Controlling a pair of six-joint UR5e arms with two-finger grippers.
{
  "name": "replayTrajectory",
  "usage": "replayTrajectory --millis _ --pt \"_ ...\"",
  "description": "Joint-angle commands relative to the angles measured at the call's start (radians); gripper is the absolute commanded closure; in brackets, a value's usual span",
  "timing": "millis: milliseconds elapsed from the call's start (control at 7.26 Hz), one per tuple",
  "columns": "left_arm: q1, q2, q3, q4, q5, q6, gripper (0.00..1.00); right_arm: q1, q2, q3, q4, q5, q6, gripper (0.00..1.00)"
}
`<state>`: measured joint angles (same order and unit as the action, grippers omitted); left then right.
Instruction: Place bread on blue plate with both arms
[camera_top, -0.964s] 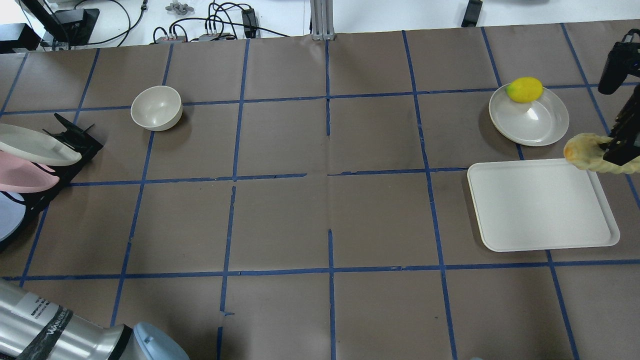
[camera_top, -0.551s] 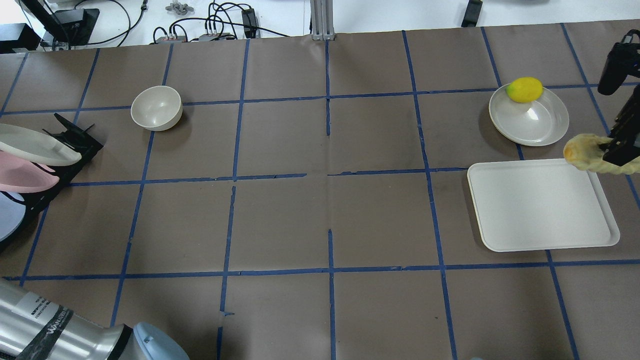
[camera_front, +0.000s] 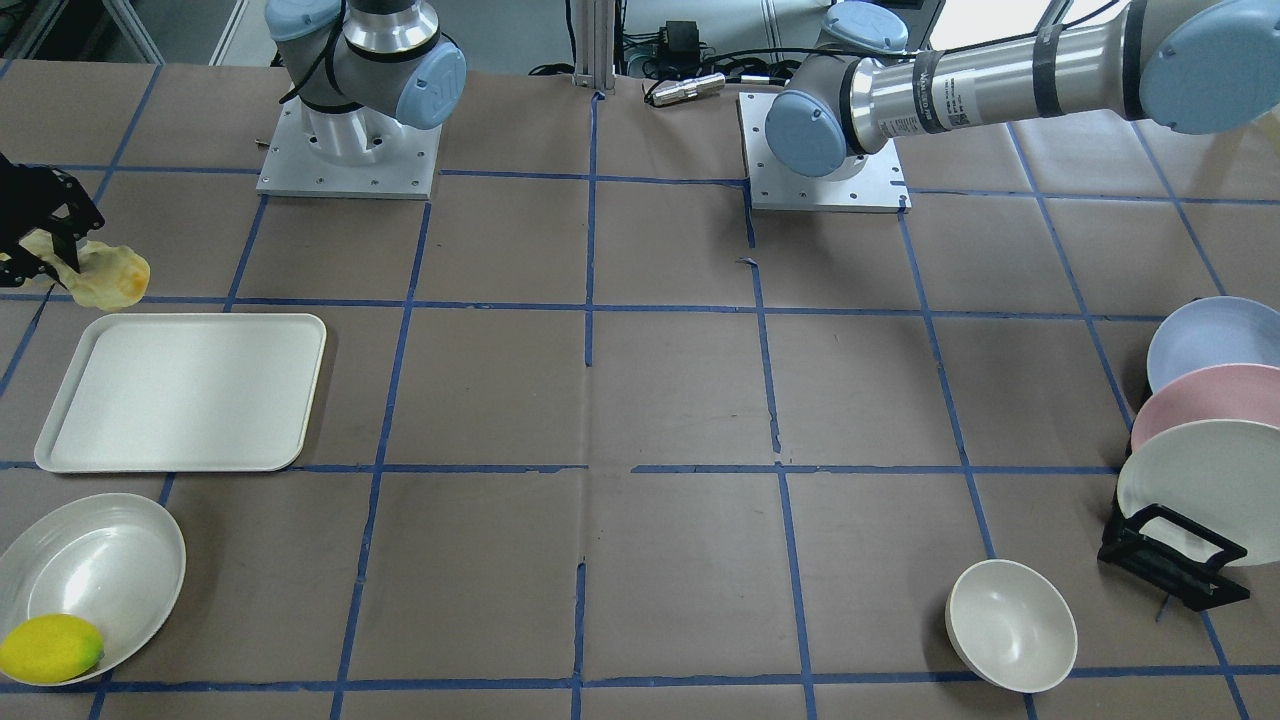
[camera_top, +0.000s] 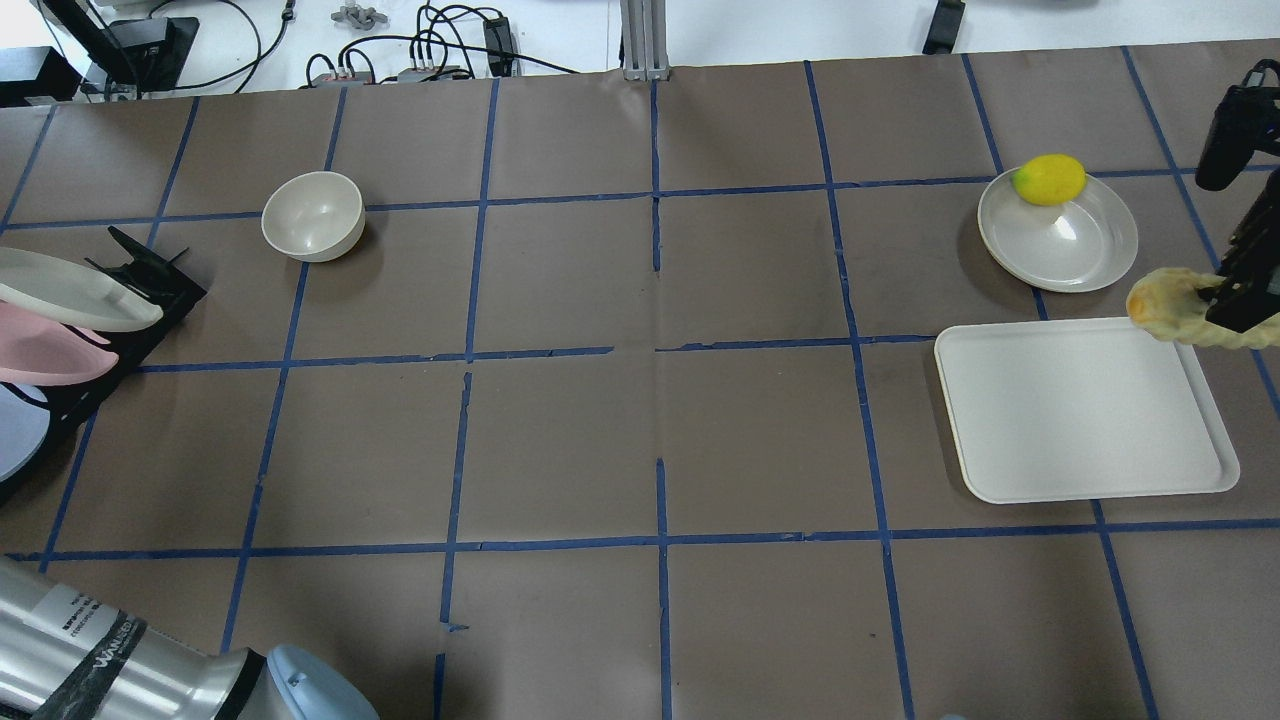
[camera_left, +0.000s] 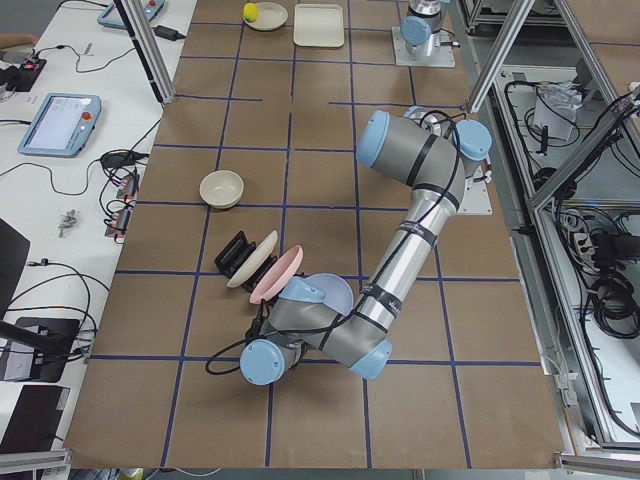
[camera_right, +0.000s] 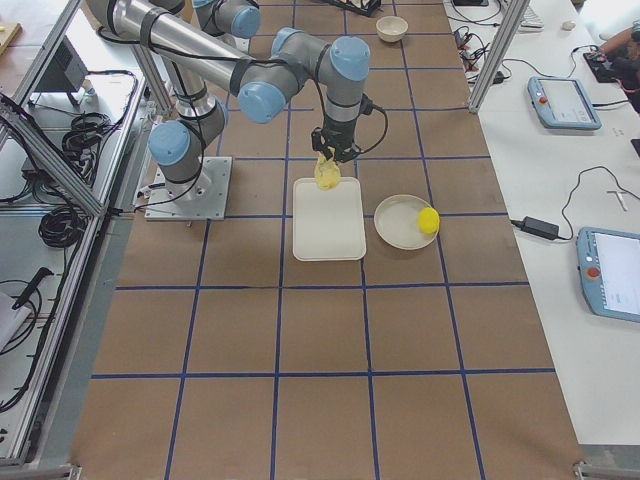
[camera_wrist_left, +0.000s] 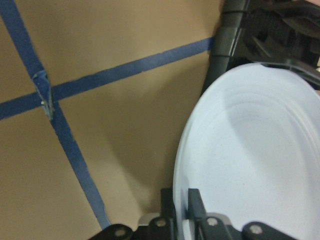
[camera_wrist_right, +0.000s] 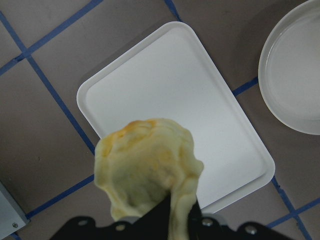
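My right gripper (camera_top: 1232, 298) is shut on the bread (camera_top: 1163, 298), a pale-yellow ridged roll with its browner end pointing left. It holds the bread in the air over the white tray (camera_top: 1080, 410). The bread also shows in the right wrist view (camera_wrist_right: 145, 170) and in the front view (camera_front: 108, 276). The blue plate (camera_front: 1210, 340) stands tilted at the robot-side end of the black rack (camera_front: 1170, 550). In the left wrist view my left gripper (camera_wrist_left: 181, 207) has a finger on each side of the blue plate's (camera_wrist_left: 250, 160) rim, closing on it.
A pink plate (camera_front: 1210, 395) and a white plate (camera_front: 1200, 480) stand in the same rack. A white bowl (camera_top: 312, 215) sits at far left. A lemon (camera_top: 1048, 180) lies in a white dish (camera_top: 1065, 245) beyond the tray.
The left arm's elbow and the blue plate's visible edge have shifted very slightly. The right gripper and the bread have stayed in place.
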<state>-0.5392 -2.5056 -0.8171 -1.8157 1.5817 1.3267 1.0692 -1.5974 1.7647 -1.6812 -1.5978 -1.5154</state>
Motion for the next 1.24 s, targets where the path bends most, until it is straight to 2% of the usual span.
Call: replayTrajectory --millis 0,413,688,826,1101 --pt "-0.004 0.028 0.004 -0.004 -0.003 0.0 0.81 0.0 -0.001 0.001 0.0 -0.001 0.0 0.91" --pt "0.001 0.088 0.01 -0.037 0.003 0.003 0.87 0.03 -0.048 -0.014 0.047 0.012 0.049 0.91" --pt "0.004 0.143 0.012 -0.086 0.037 0.009 0.87 0.18 -0.084 -0.043 0.055 0.021 0.165 0.92" --pt "0.004 0.196 0.006 -0.135 0.038 0.009 0.87 0.227 -0.087 -0.054 0.089 0.019 0.211 0.92" --pt "-0.002 0.308 -0.054 -0.195 0.037 0.009 0.87 0.233 -0.087 -0.063 0.106 0.021 0.247 0.92"
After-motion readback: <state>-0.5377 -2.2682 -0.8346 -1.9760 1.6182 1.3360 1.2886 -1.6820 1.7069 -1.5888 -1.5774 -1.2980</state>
